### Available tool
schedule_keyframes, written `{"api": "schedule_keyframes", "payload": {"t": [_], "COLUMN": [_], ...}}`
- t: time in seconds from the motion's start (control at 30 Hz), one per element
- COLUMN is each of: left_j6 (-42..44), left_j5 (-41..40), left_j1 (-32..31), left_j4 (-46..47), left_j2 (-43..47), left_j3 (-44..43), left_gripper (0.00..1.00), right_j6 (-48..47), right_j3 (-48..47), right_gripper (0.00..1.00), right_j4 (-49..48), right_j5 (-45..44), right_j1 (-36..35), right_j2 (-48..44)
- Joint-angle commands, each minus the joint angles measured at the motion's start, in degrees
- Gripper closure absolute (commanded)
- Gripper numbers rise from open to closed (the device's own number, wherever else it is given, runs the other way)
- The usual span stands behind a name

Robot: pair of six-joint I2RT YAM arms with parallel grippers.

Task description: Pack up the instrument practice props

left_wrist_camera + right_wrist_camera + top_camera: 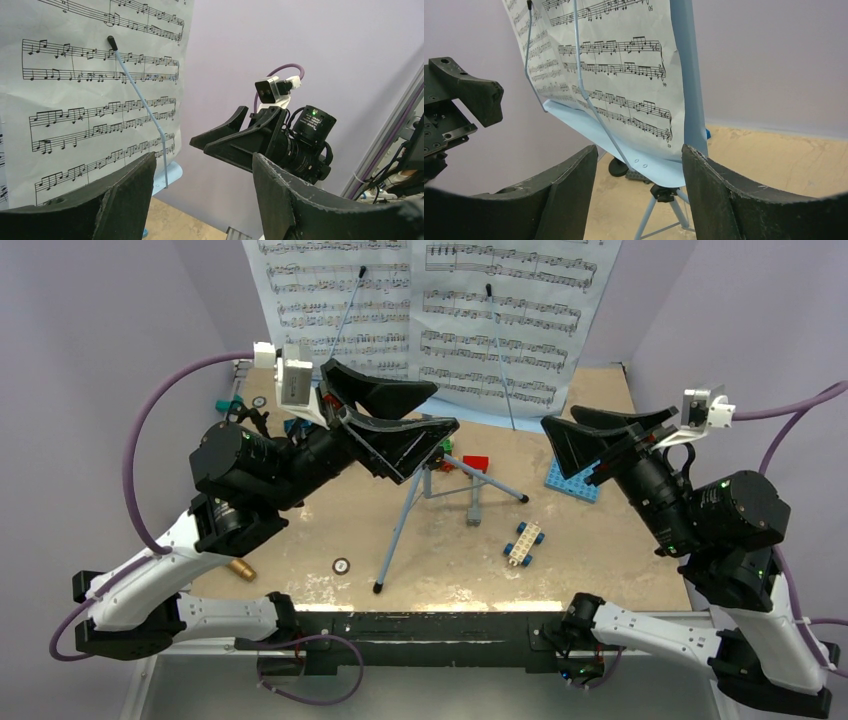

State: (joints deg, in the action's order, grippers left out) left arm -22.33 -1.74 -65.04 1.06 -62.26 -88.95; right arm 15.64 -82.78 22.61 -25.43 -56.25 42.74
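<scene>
Both sets of jaws stand apart, grasping nothing. The left gripper (pixel 445 407) and right gripper (pixel 558 418) hang raised, tips toward each other. The light-blue music stand (pixel 400 530) stands upright mid-table, its sheet-music pages (pixel 430 310) ahead of both grippers and touching neither.

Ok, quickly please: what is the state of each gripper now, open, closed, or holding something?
Left gripper: open, holding nothing.
Right gripper: open, holding nothing.
</scene>
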Motion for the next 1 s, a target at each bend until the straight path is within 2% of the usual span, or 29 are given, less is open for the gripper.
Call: {"api": "schedule_keyframes", "payload": {"t": [0.0, 0.53, 0.77, 0.97], "left_j6": [0.6, 0.4, 0.7, 0.7], "left_j5": [-0.5, 0.5, 0.2, 0.3], "left_j1": [-0.4, -0.4, -0.4, -0.4], "left_j4": [1.7, 2.2, 2.0, 2.2], "left_j2": [0.1, -1.8, -2.5, -4.0], "left_j3": [-0.5, -1.6, -2.1, -3.4], "left_gripper": [0.26, 0.26, 0.26, 0.26], "right_j6": [2.2, -1.0, -1.4, -1.6], "right_j3": [-1.8, -3.5, -2.0, -1.7], "right_gripper": [0.34, 0.35, 0.27, 0.24], "right_j4": [1.9, 0.3, 1.2, 1.9], "right_j5": [1.6, 1.4, -0.6, -0.8], "right_j1": [-0.2, 0.8, 0.9, 0.9], "right_j2": [1.1, 4.5, 1.7, 1.1]}}
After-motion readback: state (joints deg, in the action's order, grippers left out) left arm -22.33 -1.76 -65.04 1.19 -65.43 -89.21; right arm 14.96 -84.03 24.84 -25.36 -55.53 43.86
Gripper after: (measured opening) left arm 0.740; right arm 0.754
